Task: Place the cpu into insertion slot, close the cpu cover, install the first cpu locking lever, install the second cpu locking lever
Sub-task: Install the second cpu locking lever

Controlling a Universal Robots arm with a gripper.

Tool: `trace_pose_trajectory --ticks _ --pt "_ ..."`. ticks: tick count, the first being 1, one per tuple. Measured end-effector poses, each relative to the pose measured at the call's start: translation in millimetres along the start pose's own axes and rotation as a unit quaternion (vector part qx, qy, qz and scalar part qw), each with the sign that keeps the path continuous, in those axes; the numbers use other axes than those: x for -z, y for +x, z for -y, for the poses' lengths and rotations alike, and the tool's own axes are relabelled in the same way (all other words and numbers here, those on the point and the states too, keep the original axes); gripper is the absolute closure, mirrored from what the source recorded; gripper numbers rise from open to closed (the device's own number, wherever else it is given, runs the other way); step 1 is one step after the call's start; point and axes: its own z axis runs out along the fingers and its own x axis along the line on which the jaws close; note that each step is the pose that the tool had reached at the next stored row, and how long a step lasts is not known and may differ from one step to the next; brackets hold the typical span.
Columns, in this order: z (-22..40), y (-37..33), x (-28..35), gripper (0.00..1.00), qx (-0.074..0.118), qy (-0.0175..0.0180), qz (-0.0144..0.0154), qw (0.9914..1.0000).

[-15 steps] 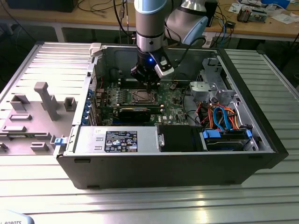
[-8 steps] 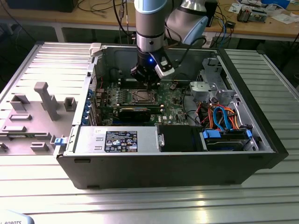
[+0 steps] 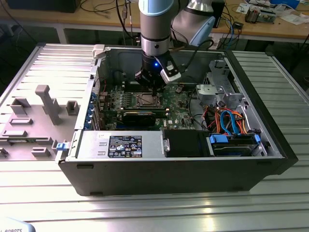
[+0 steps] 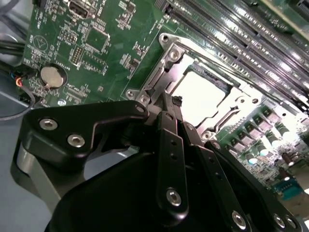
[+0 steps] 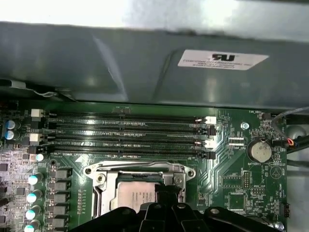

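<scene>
While cpu (image 4: 200,99) lies flat under cpu cover (image 4: 179,62), hand (image 4: 170,104) pinched narrow at its rim.

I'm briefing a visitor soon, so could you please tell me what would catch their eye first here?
The arm's black tool reaches down into an open computer case on a ribbed metal table. Its tip sits right at the cpu cover, which frames the pale cpu on the green board.
</scene>
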Motion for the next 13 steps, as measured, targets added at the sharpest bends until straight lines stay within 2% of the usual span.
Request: trace_pose_trajectory --ticks 2,6,9,10,13 --pt "0.0 -0.5 7.8 0.89 0.0 -0.0001 0.0 1.0" --pt "3.2 -0.5 8.7 0.89 0.0 -0.0001 0.0001 1.0" --pt "11.6 -0.2 9.2 0.89 0.0 -0.0001 0.0 1.0" --pt "12.3 -0.1 9.3 0.89 0.0 -0.0001 0.0 1.0" --pt "12.4 -0.4 15.3 0.89 0.0 -0.0001 0.0 1.0"
